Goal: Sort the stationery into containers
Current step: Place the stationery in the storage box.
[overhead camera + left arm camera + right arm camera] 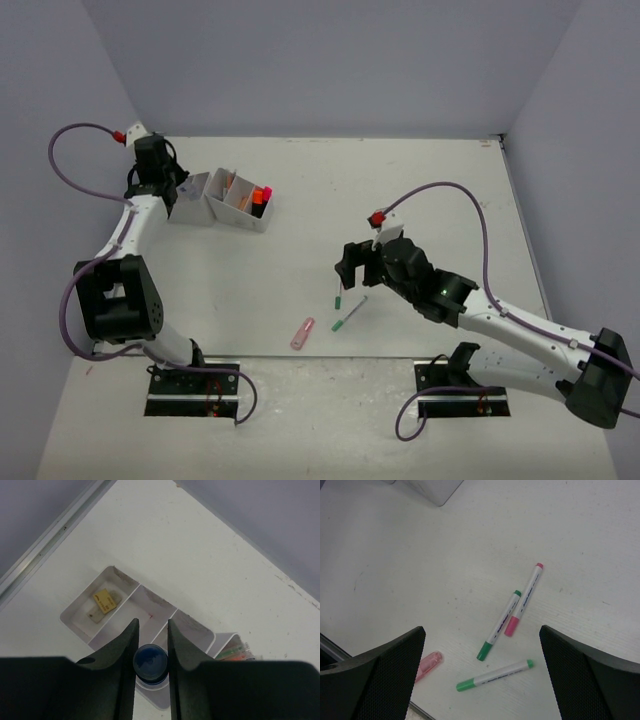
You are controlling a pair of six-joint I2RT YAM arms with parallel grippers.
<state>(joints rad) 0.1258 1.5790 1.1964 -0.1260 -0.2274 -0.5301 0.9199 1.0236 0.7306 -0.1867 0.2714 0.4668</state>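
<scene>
Left wrist view first: the left gripper has its two fingers pinched on the blue-capped bottle, cap up toward the camera, right over the near end of the white organiser (I can't tell whether the bottle's base is touching a divider or hanging just above it). A tan eraser lies in the organiser's outermost compartment on the left of that view. From overhead I see an orange and a pink highlighter standing in a second organiser beside the first. Over to the right arm: the right gripper hangs above the table with its fingers spread wide and nothing between them. Below it lie a pink-capped marker and a green-capped marker, side by side and touching near their caps, a second green marker just beside them nearer the camera, and a pink highlighter off on its own by the left finger, at the table edge.
</scene>
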